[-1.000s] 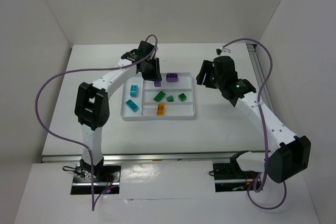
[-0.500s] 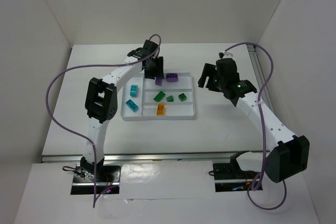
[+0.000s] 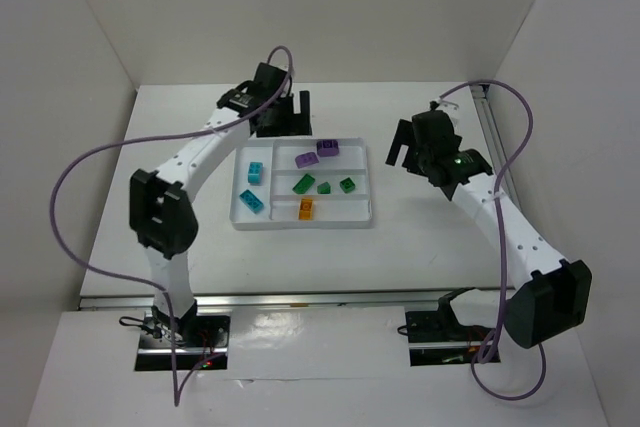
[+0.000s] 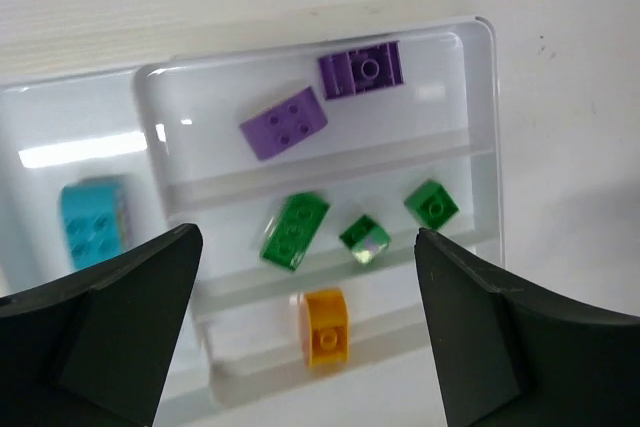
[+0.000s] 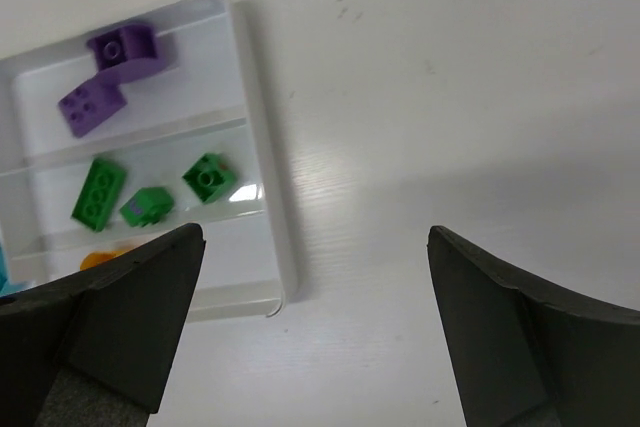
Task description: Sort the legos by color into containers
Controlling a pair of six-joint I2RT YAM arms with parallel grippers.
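Note:
The white tray (image 3: 371, 187) holds the legos. Two purple bricks (image 3: 307, 159) (image 3: 328, 148) lie in its far strip, three green ones (image 3: 303, 184) in the middle strip and an orange one (image 3: 307, 208) in the near strip. Two teal bricks (image 3: 256, 172) sit in the left section. My left gripper (image 3: 288, 112) hangs open and empty above the tray's far edge; its wrist view looks down on the purple (image 4: 284, 123), green (image 4: 295, 231) and orange (image 4: 328, 325) bricks. My right gripper (image 3: 405, 144) is open and empty, just right of the tray's rim (image 5: 262, 147).
White walls enclose the table on the left, back and right. A purple cable loops from each arm. Bare white tabletop (image 5: 450, 127) lies right of the tray under the right gripper.
The left gripper opened and let go of a purple brick, which now lies in the far strip; that arm drew back from the tray. The right gripper opened wider.

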